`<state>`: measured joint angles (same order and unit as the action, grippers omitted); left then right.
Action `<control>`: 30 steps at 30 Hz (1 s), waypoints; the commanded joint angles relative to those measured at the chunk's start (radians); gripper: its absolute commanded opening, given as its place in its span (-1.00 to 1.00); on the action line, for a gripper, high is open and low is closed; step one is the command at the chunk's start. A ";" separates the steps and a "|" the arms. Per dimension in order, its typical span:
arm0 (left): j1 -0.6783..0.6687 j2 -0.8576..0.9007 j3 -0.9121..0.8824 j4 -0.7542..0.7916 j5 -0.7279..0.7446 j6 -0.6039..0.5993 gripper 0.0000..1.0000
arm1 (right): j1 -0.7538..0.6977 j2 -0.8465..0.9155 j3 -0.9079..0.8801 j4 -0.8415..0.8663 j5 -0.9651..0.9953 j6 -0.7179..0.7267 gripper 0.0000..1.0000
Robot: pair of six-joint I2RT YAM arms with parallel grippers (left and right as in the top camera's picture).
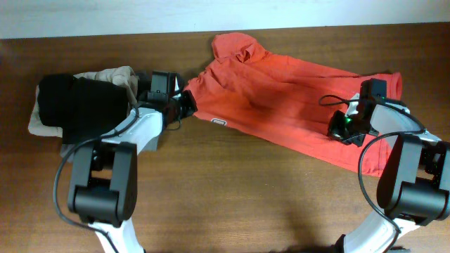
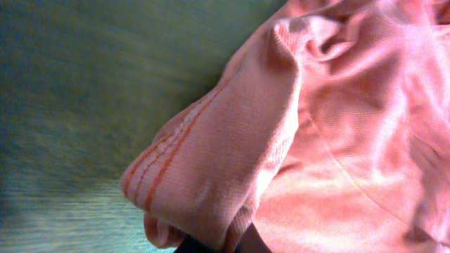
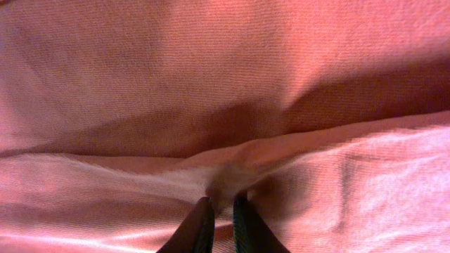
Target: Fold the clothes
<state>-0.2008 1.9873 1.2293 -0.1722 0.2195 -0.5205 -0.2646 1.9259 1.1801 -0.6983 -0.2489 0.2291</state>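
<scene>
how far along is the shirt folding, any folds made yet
Done: no fold shows; the red-orange T-shirt lies spread and rumpled across the table. In hand: the left gripper is shut on a stitched hem at one end, and the right gripper is part open over a ridge of cloth near the other end. Left: every fold.

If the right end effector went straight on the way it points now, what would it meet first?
More of the red-orange T-shirt. The right end effector is part open over a fold of it, and cloth fills the wrist view ahead. Depth beyond is unclear.
</scene>
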 commanded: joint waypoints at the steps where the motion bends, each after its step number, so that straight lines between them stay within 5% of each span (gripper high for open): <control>1: 0.008 -0.059 0.000 -0.028 -0.105 0.123 -0.99 | 0.009 0.045 -0.028 -0.001 0.076 -0.004 -0.68; 11: -0.028 -0.059 0.000 -0.304 -0.198 0.172 -0.99 | 0.009 0.045 -0.028 -0.043 0.070 0.034 -0.71; 20: -0.028 -0.059 0.000 -0.322 -0.202 0.179 -0.99 | -0.007 -0.016 -0.028 -0.129 -0.098 0.055 -0.80; 30: -0.033 -0.059 0.000 -0.467 -0.198 0.177 -0.85 | -0.038 -0.196 -0.025 -0.173 -0.096 0.038 -0.65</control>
<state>-0.2390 1.9461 1.2285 -0.6216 0.0437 -0.3580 -0.2985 1.7557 1.1553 -0.8490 -0.3325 0.2649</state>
